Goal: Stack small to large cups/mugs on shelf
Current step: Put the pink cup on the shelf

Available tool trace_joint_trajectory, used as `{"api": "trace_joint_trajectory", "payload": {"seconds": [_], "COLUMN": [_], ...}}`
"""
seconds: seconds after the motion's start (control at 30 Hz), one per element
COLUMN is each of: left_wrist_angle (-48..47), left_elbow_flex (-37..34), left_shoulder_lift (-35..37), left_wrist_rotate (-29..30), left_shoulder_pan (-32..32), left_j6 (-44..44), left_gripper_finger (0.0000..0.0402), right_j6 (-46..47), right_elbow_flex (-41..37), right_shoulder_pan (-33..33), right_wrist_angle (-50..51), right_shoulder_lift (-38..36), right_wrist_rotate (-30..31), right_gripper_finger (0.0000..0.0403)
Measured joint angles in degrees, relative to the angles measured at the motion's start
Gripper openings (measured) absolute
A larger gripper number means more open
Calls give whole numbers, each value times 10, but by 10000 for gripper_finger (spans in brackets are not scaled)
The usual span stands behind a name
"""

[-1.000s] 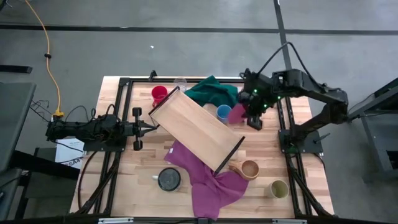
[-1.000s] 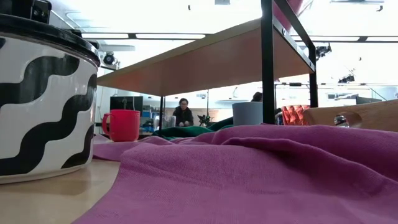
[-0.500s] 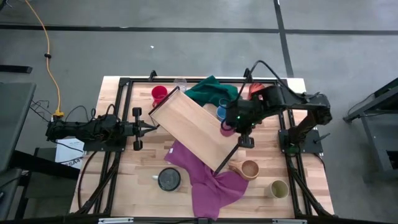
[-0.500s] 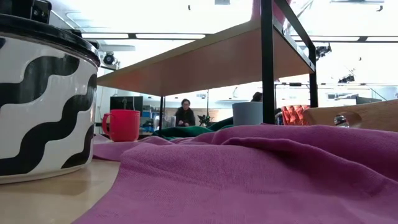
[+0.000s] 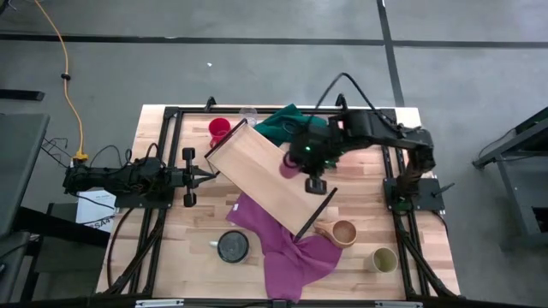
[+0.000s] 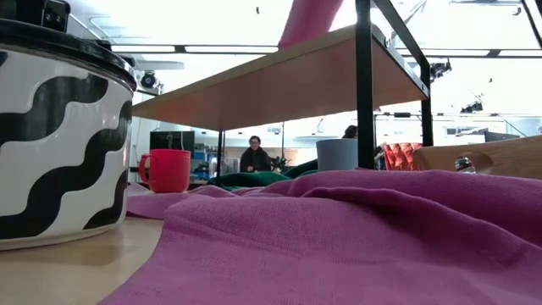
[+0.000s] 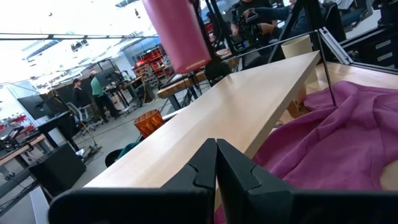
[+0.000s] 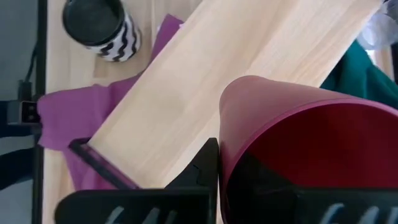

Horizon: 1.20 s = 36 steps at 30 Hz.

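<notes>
The magenta cup [image 5: 289, 166], a plain, smooth-walled tumbler with a darker red inside, was gripped at its rim by the right gripper [image 5: 301, 161] and held above the shelf [image 5: 265, 175], a long pale wooden board. The left gripper [image 5: 205, 176] was kept closed beside the shelf's end.

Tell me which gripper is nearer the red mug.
Left. The left gripper sits just below the red mug beside the shelf; the right gripper holds the magenta cup over it.
</notes>
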State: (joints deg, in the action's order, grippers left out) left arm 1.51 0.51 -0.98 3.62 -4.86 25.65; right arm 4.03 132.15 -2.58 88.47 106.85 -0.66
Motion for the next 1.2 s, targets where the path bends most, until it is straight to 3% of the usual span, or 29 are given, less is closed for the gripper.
{"api": "trace_joint_trajectory", "payload": {"seconds": [0.1,0.4,0.97,1.2], "left_wrist_angle": [0,0,0,0], "left_elbow_flex": [0,0,0,0], "left_shoulder_lift": [0,0,0,0], "left_wrist_rotate": [0,0,0,0], "left_shoulder_pan": [0,0,0,0], "left_j6": [0,0,0,0], "left_gripper_finger": [1,1,1,1], "right_j6": [-14,-25,33,50], "right_elbow_flex": [30,10,16,-56], "right_shoulder_pan": [16,45,-46,-58], "right_wrist_angle": [6,9,15,16], "right_shoulder_lift": [23,30,-13,-31], "right_wrist_rotate": [-2,-28,-51,-25], "right_gripper_finger": [0,0,0,0]}}
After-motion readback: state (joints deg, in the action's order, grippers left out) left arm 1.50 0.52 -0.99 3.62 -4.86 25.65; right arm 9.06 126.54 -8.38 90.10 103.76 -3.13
